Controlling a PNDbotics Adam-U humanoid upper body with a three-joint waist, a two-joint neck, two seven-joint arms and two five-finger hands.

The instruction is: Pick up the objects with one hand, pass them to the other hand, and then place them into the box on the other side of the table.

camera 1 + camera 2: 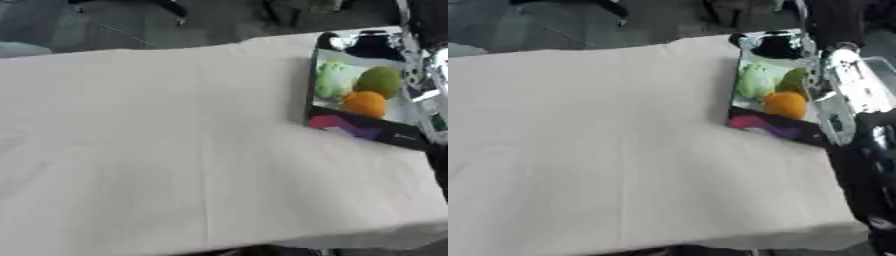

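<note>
A shallow box (354,127) with a dark, purple-patterned front wall sits at the table's right side. Inside it lie a pale green object (331,79), a darker green round fruit (380,80) and an orange fruit (365,103). My right arm (846,95), silver and black, runs up along the box's right edge. Its hand is outside both views. I cannot tell whether it holds anything. My left hand shows in neither view.
A white cloth (157,140) covers the table, wide and bare to the left of the box. The table's near edge (262,242) runs along the bottom. Dark floor and dark shapes lie beyond the far edge.
</note>
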